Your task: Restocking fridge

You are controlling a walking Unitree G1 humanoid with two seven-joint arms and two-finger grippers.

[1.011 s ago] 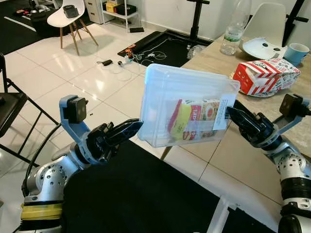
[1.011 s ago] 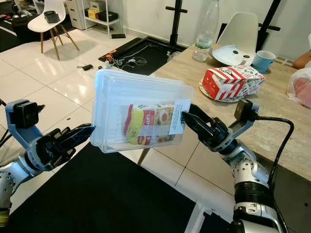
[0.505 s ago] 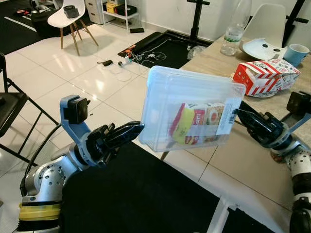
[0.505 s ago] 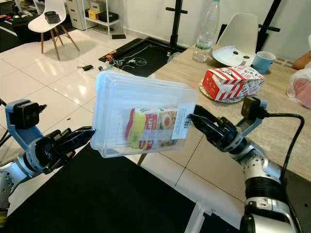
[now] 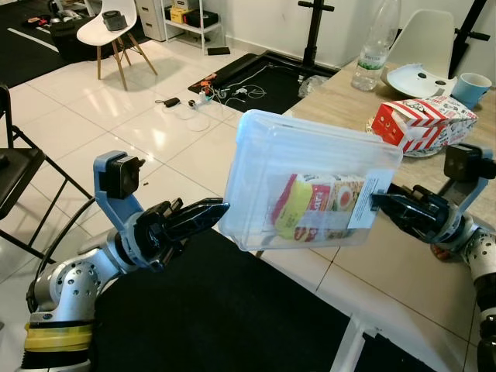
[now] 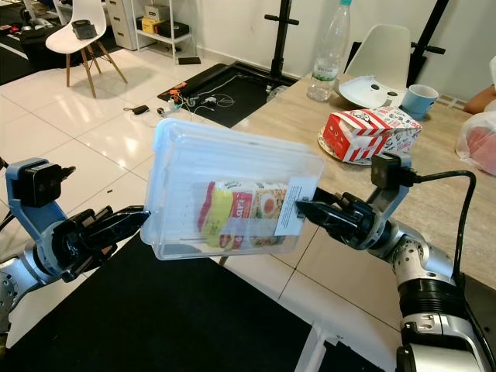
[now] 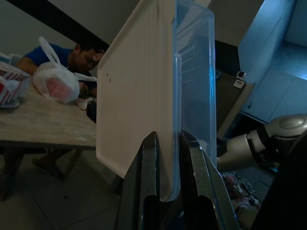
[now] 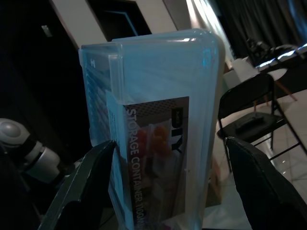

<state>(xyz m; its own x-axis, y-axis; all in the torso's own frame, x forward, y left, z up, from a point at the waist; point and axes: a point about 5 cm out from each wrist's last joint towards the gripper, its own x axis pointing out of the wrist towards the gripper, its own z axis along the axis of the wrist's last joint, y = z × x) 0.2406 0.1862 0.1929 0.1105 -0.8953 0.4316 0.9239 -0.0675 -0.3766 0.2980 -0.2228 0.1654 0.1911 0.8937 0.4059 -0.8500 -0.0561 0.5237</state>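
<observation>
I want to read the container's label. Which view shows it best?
The right wrist view: the label on the storage container is close, with large readable print. Both eye views show it as a small white sticker near the right pincer. The left wrist view shows the container's edge.
</observation>
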